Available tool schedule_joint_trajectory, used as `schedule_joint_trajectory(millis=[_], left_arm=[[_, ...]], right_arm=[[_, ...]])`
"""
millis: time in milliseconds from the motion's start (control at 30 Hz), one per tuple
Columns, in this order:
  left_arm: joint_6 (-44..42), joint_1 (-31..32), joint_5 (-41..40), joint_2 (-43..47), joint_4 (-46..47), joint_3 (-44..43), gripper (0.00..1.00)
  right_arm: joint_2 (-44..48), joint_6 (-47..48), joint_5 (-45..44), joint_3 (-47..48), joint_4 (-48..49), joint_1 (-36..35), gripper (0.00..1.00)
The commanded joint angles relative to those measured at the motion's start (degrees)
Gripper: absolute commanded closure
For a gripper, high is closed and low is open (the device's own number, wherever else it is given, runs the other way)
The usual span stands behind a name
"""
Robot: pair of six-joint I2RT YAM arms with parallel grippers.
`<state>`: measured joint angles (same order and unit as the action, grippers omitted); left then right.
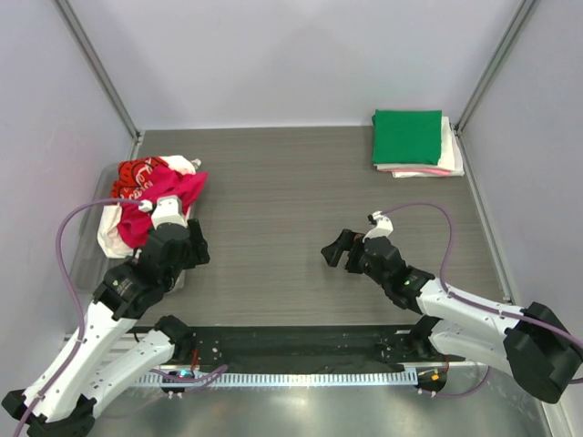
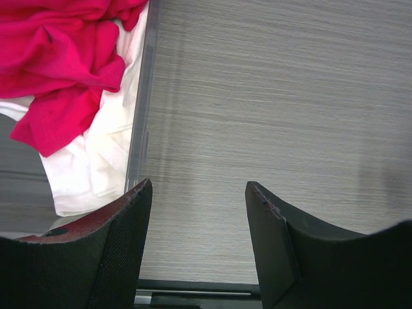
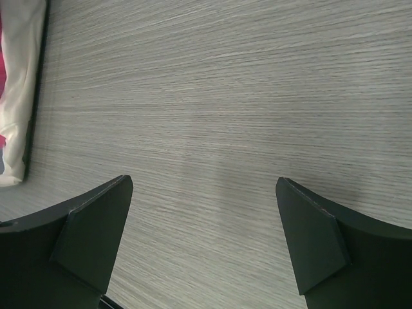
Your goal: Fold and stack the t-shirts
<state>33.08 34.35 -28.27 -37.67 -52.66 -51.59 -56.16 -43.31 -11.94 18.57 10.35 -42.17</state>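
1. We found the left gripper (image 2: 199, 187) parted to a middling gap with nothing between its fingers, poised over the table (image 1: 273, 200) just beside the clear plastic bin (image 2: 143, 96).
2. The right gripper (image 3: 205, 180) stood wide apart and likewise held nothing. It hung over bare wood grain near the middle of the table, pointing towards the left side.
3. In the bin at the left edge we saw the unfolded t-shirts heaped together: a magenta-red tee (image 1: 155, 205) draped on top and spilling over the rim, a red tee with white print (image 1: 137, 173) at the far end, and a white tee (image 1: 111, 232) underneath.
4. At the far right corner lay the stack. A folded green tee (image 1: 406, 137) sat uppermost on a cream-white folded tee (image 1: 451, 150), with a pink edge (image 1: 424, 170) showing at the near side.
5. Both grippers were well apart from that stack.
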Motion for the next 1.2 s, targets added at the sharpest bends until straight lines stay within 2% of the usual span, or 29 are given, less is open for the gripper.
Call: schedule_joint_trajectory(millis=[0,667,800,833,967,1167], left_arm=[[1.3,-0.5,-2.5,0.0,0.3,-0.7,0.39],[1.5,-0.5,-3.8,3.0,0.2,-1.0,0.38],[4.5,-0.4,-1.6,3.3,-1.7,-10.4,0.36],[5.1,-0.5,0.9,3.6,-0.7,-15.8,0.34],[11.0,-0.4,4.7,2.5,9.0,-26.2,0.20],[24.6,-0.4,15.7,-4.6,17.1,-38.2,0.10]], right_arm=[[-1.1,-0.1,-1.3,1.6,4.1,-0.3,0.00],[0.2,-2.0,-1.2,0.8,3.2,-0.2,0.00],[0.1,-2.0,-0.4,0.8,3.2,-0.3,0.00],[0.1,-2.0,-0.3,0.8,3.1,-0.2,0.01],[-0.7,-1.9,-0.1,1.2,2.9,-0.1,0.00],[-4.3,-2.2,0.2,3.0,2.4,-0.2,0.00]])
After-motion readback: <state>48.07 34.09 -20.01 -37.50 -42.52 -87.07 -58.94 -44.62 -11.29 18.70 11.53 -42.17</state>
